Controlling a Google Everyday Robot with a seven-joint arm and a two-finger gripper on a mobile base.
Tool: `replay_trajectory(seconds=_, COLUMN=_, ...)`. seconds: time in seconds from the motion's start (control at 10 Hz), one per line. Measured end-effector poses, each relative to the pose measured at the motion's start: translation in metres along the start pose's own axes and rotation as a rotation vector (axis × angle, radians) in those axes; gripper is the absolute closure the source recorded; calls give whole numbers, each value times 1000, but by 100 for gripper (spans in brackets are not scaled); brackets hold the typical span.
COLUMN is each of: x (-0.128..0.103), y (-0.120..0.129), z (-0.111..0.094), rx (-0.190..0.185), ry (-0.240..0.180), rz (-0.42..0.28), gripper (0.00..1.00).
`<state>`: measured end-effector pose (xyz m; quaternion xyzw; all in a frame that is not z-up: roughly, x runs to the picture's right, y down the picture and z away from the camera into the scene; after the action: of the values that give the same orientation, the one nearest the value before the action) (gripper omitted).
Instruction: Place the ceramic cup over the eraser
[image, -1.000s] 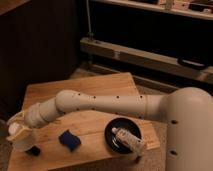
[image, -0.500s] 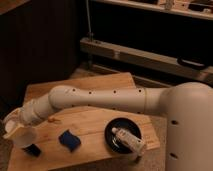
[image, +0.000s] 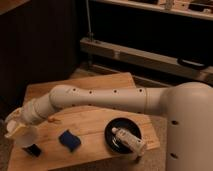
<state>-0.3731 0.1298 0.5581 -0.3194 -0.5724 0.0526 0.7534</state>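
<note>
Right now we are reaching our claw (image: 15, 129) over the wooden tabletop's (image: 95, 127) front-left corner, gripping the small plain white ceramic cup (image: 24, 137) closed in our fingers. We are holding the cup just beside and partly above the small black rectangular eraser (image: 34, 149), with the blue wavy-edged pad (image: 69, 140) lying near it.

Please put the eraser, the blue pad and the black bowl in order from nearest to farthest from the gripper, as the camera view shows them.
The gripper is at the table's left edge, at the ceramic cup.
1. Eraser: just below the cup, front left.
2. Blue pad: further right, front middle.
3. Black bowl: farthest, on the right.
</note>
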Motion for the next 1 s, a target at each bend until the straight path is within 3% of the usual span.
replay_trajectory(seconds=0.5, x=10, y=1, z=17, rx=-53, ry=-42, rz=33, gripper=100)
replay_trajectory(seconds=1.0, x=21, y=10, z=36, rx=-101, ry=-14, rz=4, gripper=100)
